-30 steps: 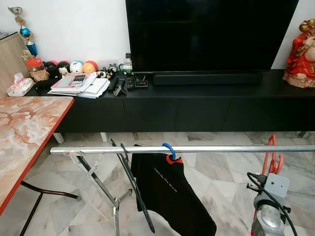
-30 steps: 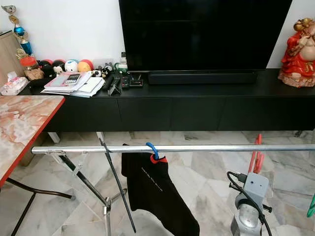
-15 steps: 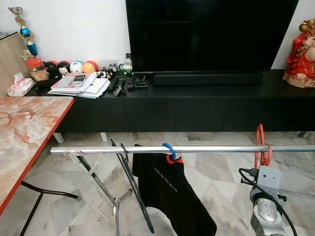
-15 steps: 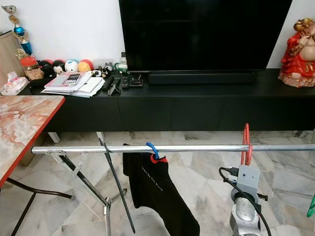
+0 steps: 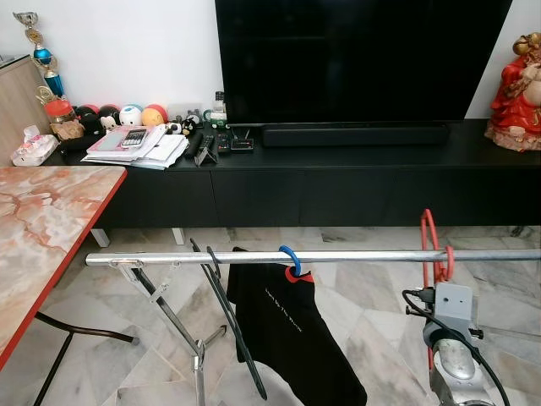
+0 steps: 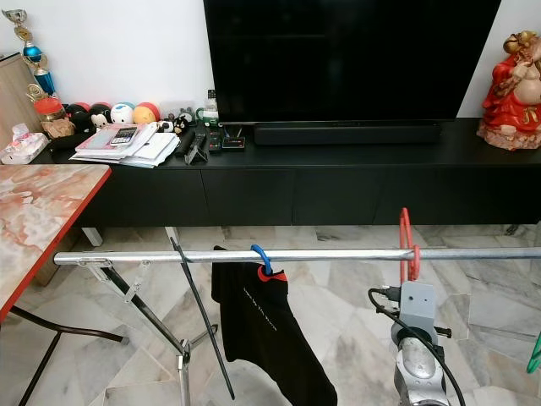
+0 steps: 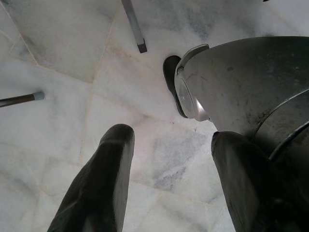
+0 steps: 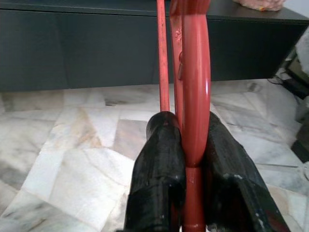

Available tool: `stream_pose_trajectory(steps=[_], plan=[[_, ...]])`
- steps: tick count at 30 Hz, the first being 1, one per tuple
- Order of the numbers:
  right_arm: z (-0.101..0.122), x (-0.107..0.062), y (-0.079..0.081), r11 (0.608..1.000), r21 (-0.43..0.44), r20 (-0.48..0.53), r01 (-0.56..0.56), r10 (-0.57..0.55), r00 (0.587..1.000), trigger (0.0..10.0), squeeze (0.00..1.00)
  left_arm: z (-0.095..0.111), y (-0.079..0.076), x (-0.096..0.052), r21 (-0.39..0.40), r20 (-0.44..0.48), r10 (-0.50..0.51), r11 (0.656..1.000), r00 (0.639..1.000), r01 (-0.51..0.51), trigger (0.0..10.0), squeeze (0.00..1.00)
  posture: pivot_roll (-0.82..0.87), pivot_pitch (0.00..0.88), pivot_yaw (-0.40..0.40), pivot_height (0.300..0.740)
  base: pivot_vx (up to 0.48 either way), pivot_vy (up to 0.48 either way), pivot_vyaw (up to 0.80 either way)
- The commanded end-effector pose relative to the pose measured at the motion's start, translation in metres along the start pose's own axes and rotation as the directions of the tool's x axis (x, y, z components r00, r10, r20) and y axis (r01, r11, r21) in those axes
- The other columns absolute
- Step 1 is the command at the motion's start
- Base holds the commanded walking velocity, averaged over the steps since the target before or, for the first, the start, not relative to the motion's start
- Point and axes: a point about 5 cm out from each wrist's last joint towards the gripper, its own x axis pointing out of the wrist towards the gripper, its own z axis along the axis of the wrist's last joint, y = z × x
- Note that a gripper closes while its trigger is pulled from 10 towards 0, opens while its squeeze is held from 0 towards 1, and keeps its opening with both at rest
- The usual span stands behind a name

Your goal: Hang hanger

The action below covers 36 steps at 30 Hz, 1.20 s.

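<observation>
Two black fingers (image 8: 159, 169) of the right gripper (image 8: 193, 159) clamp the red hanger (image 5: 429, 245), which has risen slightly over the last second, its top still above the steel rail (image 5: 338, 255), right of the black garment (image 5: 292, 330) on its blue hook (image 5: 290, 254); the hook seems ready to lower onto the rail. The hanger's long axis runs vertically, hook end up, crossing the rail. The left gripper (image 7: 164, 145) hangs idle over the floor, fingers spread and empty.
</observation>
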Motion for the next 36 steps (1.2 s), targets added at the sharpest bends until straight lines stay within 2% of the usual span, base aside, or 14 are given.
stream_pose_trajectory(steps=[1,17,21,27,31,36], plan=[[0.005,0.003,-0.001,1.000,0.019,-0.002,-0.008,0.008,1.000,10.0,0.00,-0.003,0.003,-0.001,0.003,-0.021,0.001,1.000,1.000,-0.001,10.0,0.00,0.11,0.001,-0.005,0.740,0.000,0.000,0.00],[0.007,0.009,-0.005,0.997,0.072,-0.060,-0.022,0.026,0.998,10.0,0.00,-0.004,0.003,-0.001,0.006,-0.022,0.000,1.000,1.000,0.000,10.0,0.00,0.11,0.004,0.000,0.740,0.000,0.000,0.00],[0.010,0.012,-0.006,0.994,0.112,-0.079,-0.009,0.018,0.997,10.0,0.00,-0.004,0.003,-0.001,0.006,-0.021,-0.001,1.000,1.000,0.001,10.0,0.00,0.11,0.006,0.001,0.740,0.000,0.000,0.00],[0.011,0.014,-0.005,0.998,0.059,-0.111,-0.008,0.014,0.994,10.0,0.00,-0.004,0.003,-0.001,0.008,-0.022,-0.003,1.000,1.000,0.003,10.0,0.00,0.11,0.006,0.001,0.740,0.000,0.000,0.00],[0.003,0.011,0.002,0.997,0.059,-0.157,-0.051,0.060,0.986,10.0,0.00,-0.004,0.003,-0.001,0.010,-0.023,-0.003,1.000,1.000,0.003,10.0,0.00,0.11,0.005,0.000,0.740,0.000,0.000,0.00],[0.001,0.009,0.005,0.995,0.083,-0.156,-0.054,0.067,0.985,10.0,0.00,-0.004,0.003,-0.001,0.011,-0.024,-0.003,1.000,1.000,0.004,10.0,0.00,0.11,0.007,-0.001,0.740,0.000,0.000,0.00]])
